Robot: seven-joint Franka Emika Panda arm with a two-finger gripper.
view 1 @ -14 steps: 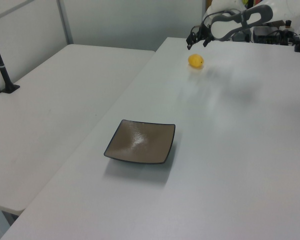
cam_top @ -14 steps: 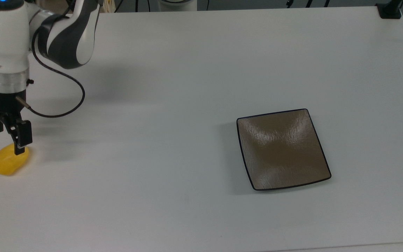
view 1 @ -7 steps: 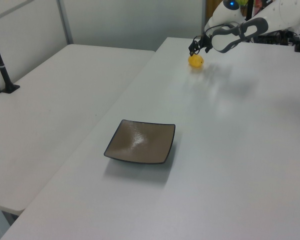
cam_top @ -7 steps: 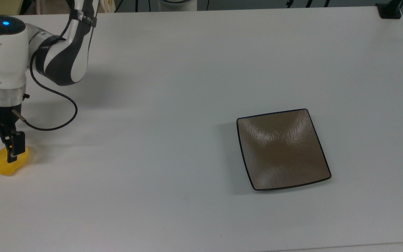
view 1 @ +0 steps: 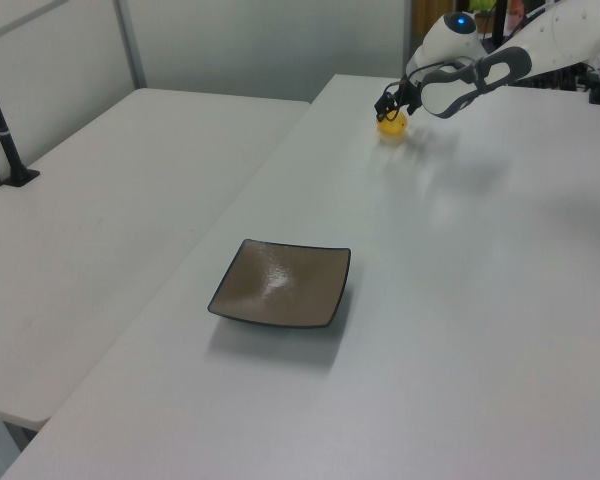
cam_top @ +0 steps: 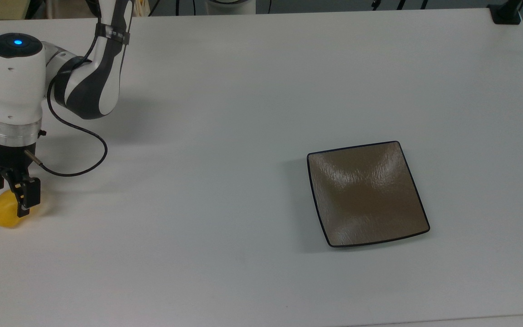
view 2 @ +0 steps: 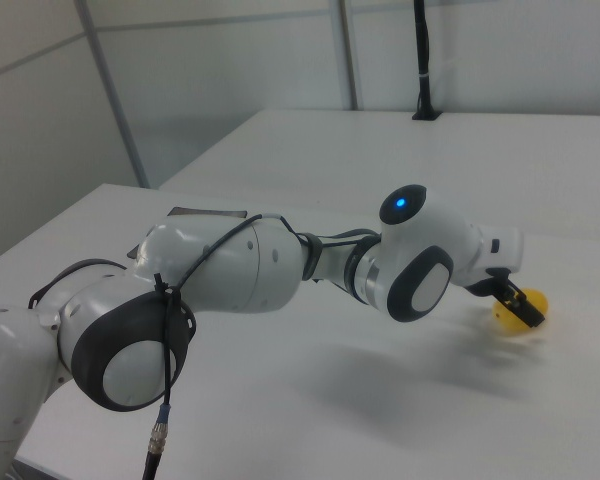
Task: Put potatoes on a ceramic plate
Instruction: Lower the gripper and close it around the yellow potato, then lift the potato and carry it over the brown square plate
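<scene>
In the right view, the arm's white body hides nearly all of the ceramic plate (view 2: pixel 208 212). In the top view, the claw (cam_top: pixel 11 198) covers part of the potato (cam_top: pixel 4 213); whether its fingers touch it cannot be told.

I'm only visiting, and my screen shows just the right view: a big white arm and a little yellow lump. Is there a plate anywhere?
Observer: Yes. The top view shows a square brown ceramic plate on the white table, far toward the top view's right of the potato.
Operator: Is anything on it?
Observer: No. The left view shows its whole glossy surface bare.
Operator: Does the arm have the lump yet?
Observer: It doesn't look like it. In the top view the pincer is down at the potato with its fingers apart, one on each side, and the potato seems to sit on the table.
</scene>
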